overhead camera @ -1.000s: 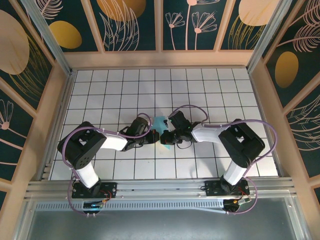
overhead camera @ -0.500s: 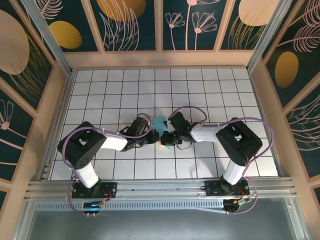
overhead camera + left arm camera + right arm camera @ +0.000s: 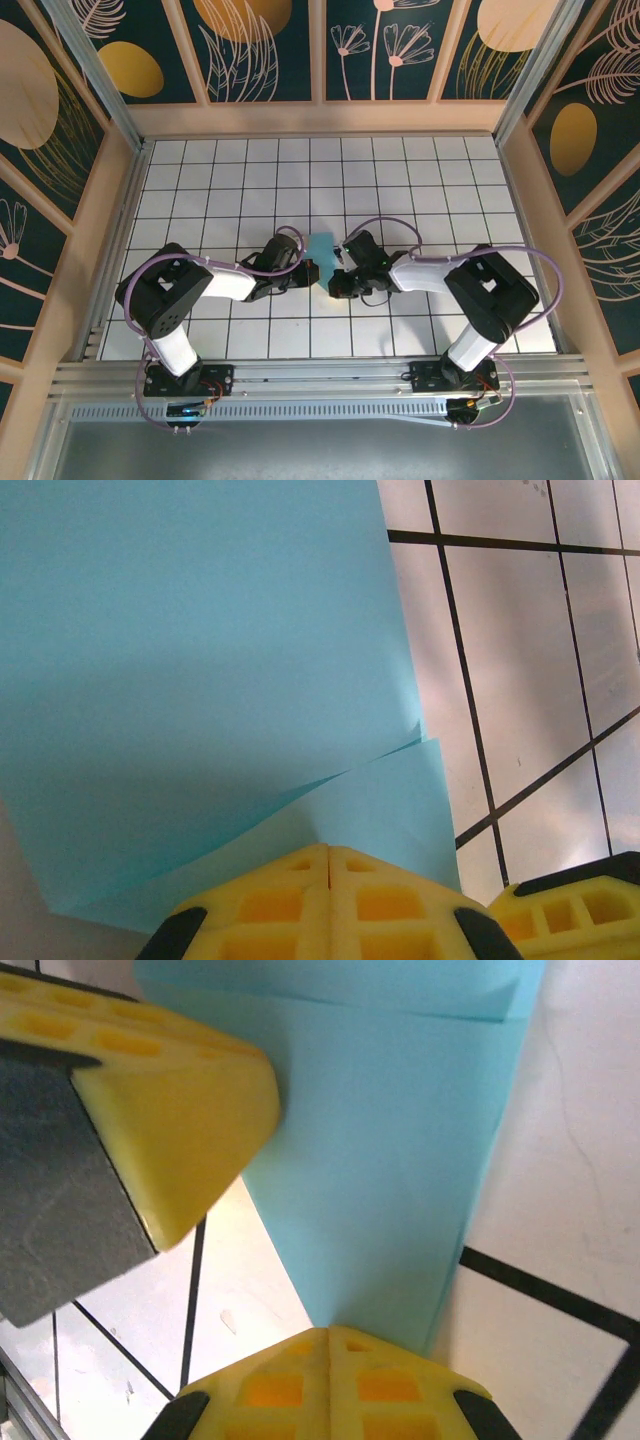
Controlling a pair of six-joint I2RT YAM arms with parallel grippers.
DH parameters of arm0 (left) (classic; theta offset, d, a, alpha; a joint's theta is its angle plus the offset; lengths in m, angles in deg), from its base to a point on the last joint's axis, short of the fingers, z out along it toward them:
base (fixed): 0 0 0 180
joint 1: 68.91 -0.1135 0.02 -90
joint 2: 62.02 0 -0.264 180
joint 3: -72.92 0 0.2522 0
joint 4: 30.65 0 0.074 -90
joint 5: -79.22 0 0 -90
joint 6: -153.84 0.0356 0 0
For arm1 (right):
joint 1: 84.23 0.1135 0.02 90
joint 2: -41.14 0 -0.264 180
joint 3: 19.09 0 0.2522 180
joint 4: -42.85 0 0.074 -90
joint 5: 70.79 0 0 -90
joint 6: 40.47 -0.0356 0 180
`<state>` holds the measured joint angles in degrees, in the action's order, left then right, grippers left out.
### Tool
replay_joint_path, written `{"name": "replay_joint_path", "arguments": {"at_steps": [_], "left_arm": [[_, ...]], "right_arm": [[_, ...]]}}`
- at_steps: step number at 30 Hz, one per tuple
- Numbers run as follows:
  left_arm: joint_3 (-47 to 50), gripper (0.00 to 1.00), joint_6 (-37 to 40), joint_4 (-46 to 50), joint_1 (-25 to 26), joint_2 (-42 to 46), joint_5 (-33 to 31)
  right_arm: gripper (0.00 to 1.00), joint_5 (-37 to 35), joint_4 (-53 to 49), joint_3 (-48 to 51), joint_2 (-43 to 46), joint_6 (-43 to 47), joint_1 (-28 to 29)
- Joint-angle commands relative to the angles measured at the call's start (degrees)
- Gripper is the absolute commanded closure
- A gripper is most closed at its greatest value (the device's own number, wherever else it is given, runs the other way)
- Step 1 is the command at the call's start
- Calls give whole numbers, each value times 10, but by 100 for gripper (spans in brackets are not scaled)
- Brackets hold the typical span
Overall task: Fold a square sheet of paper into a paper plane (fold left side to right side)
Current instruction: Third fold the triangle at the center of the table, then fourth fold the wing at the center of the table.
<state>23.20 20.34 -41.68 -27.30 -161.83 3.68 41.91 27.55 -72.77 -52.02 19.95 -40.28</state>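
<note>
The square sheet of paper (image 3: 322, 256) is turquoise-blue and folded into a narrower layered strip. It sits at the table's middle, between my two grippers. My left gripper (image 3: 311, 272) is shut on its near edge; in the left wrist view the paper (image 3: 200, 660) fans out from the closed yellow fingertips (image 3: 300, 880), with one layer curling up. My right gripper (image 3: 336, 281) is shut on the strip's narrow end, and in the right wrist view the paper (image 3: 390, 1150) runs straight out from the closed tips. The left gripper's finger (image 3: 160, 1100) presses against the strip's side.
The white gridded table (image 3: 420, 180) is walled by wooden rails (image 3: 320, 118) at the back and sides. Both arms reach inward from the near edge, their purple cables arching over the wrists. The right gripper's yellow finger (image 3: 570, 910) shows at the corner of the left wrist view.
The right arm's forearm and wrist have swung a little to the right and nearer. The paper between the grippers shows as a longer, more open patch. The left arm has barely moved.
</note>
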Motion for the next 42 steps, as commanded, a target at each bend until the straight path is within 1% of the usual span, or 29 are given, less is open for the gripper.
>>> {"name": "replay_joint_path", "arguments": {"at_steps": [1,10,16,17,19,21,23,25,26,28,31,34,36,40,42], "left_arm": [[4,100,20,59,-7,-41,-69],[-3,100,15,63,-6,-31,-57],[-7,100,-10,33,-7,-32,-26],[-10,98,-15,28,-7,-28,-18],[-16,94,-20,22,-6,-16,-9],[-28,91,-22,29,-7,1,-12],[-43,89,-27,42,-7,22,-24],[-50,84,-31,41,-7,47,-30],[-54,79,-32,42,-8,56,-33],[-61,74,-29,57,-13,74,-43],[-54,65,-31,75,-35,107,-56],[-24,62,-49,71,-74,143,-52],[-2,58,-55,67,-92,167,-57],[25,47,-60,79,-109,202,-73],[35,45,-68,78,-115,210,-71]], "right_arm": [[100,-17,-91,32,11,15,5],[100,-22,-127,29,48,33,-3],[100,-32,-146,8,105,51,-30],[97,-32,-140,7,117,52,-38],[84,-33,-120,8,135,51,-51],[74,-34,-97,10,148,53,-62],[65,-47,-74,13,155,56,-72],[55,-76,-56,16,157,52,-79],[51,-87,-44,19,158,51,-79],[44,-93,-12,27,160,50,-81],[38,-83,37,42,159,52,-80],[38,-56,78,48,146,64,-78],[41,-43,95,47,132,75,-74],[46,-15,120,34,91,89,-65],[48,-13,125,23,70,92,-62]]}}
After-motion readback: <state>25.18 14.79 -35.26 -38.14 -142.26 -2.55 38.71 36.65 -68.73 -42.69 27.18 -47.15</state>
